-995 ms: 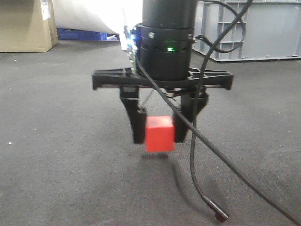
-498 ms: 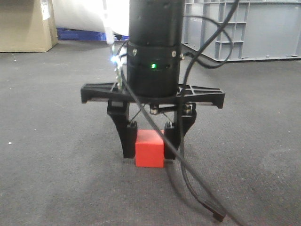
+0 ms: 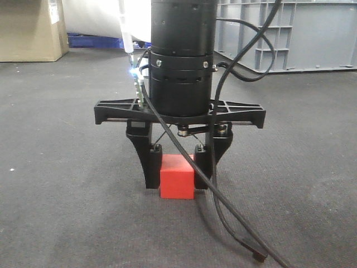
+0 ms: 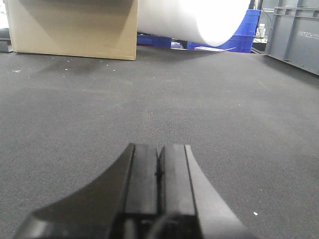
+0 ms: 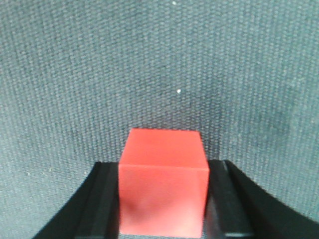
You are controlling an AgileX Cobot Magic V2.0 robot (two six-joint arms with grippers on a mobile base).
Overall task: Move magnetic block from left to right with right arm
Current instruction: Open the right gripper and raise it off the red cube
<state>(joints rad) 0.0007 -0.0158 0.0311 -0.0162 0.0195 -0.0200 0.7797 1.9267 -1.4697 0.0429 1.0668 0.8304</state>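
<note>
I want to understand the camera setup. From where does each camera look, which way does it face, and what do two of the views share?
Exterior front-facing: low near the floor, facing the right pincer shut on the red block.
Left wrist: behind the shut left pincer, looking over carpet toward a cardboard box.
Right wrist: above the right pincer, looking down at the block.
Shared: front and right wrist views both show the block between the fingers.

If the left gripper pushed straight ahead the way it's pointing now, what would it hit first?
Probably nothing close. The left gripper, jaws shut, points low across bare grey carpet. Far ahead in that line are the blue crates between the cardboard box and white roll; depth is unclear.
</note>
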